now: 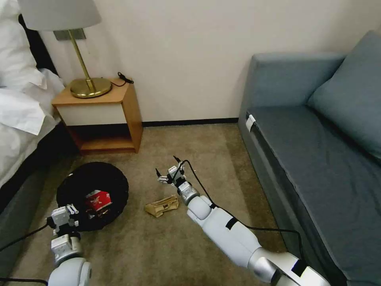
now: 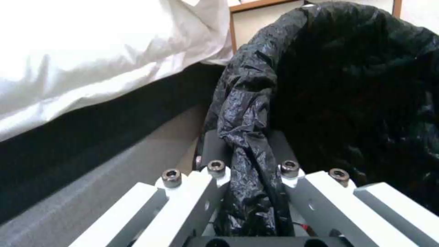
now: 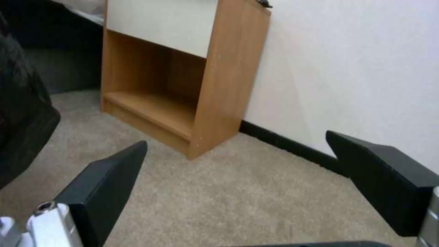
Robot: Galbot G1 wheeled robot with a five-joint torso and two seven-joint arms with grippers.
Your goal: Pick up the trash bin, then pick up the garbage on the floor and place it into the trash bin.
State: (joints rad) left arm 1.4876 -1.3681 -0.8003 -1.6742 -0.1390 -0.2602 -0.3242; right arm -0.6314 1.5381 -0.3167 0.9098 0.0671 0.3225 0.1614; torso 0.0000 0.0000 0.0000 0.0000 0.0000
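On the carpet beside the bed, the trash bin [image 1: 93, 190] holds a red snack bag [image 1: 97, 200]; the left claw [image 1: 66, 216] is clenched on its black-bagged near rim. Just right of the bin lies a tan paper wrapper [image 1: 162, 206], the right claw [image 1: 170, 173] released just beyond it.

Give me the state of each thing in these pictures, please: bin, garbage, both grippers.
trash bin: held at its rim, red snack bag inside.
red snack bag: lying in the bin.
tan paper wrapper: crumpled, on the carpet.
left gripper: shut on the bin's bag-lined rim.
right gripper: open, empty, above the carpet.
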